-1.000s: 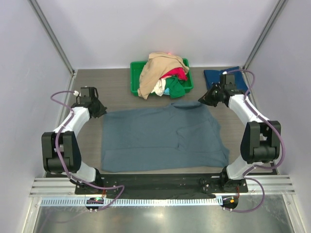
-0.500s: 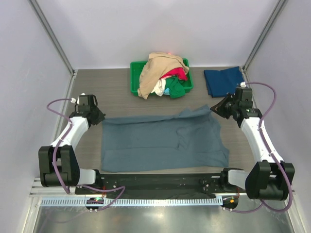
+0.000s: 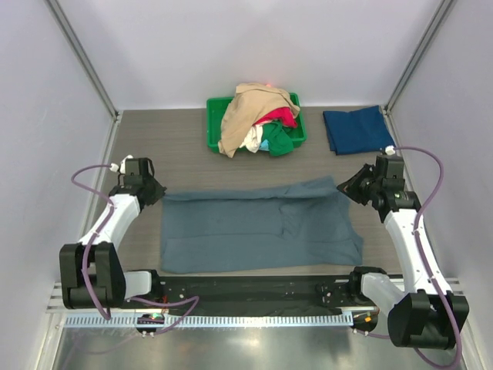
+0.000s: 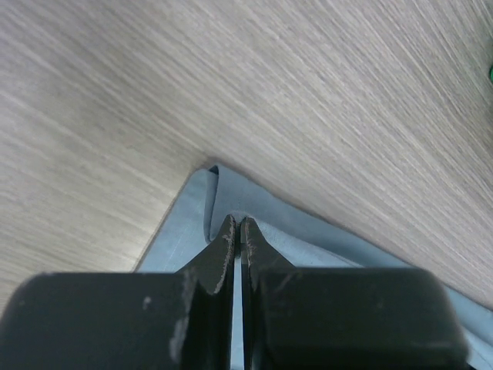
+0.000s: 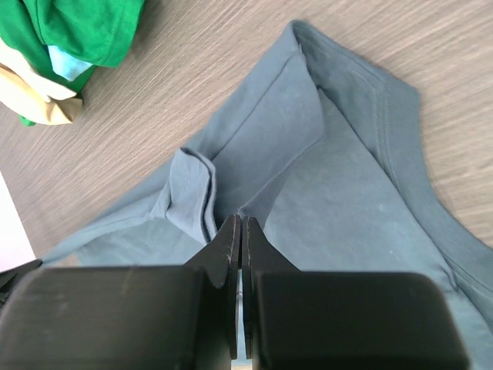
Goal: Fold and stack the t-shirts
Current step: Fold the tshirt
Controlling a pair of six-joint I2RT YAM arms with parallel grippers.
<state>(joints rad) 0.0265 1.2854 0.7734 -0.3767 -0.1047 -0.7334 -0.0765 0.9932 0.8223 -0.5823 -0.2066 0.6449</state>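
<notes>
Grey-blue t-shirt [image 3: 262,227] held at its two far corners by both grippers.
The left gripper [image 3: 159,193] is pinched tight on the shirt's far left corner, and the cloth is spread flat on the table [image 3: 169,146] to its right. Beyond and between the two grippers a green bin [image 3: 212,127] is seen, filled with a heap of t-shirts [image 3: 258,116] in tan, red, green and white. The right gripper [image 3: 345,187] is closed on a folded flap at the far right corner, and a folded navy t-shirt [image 3: 354,129] is laid just beyond it.
</notes>
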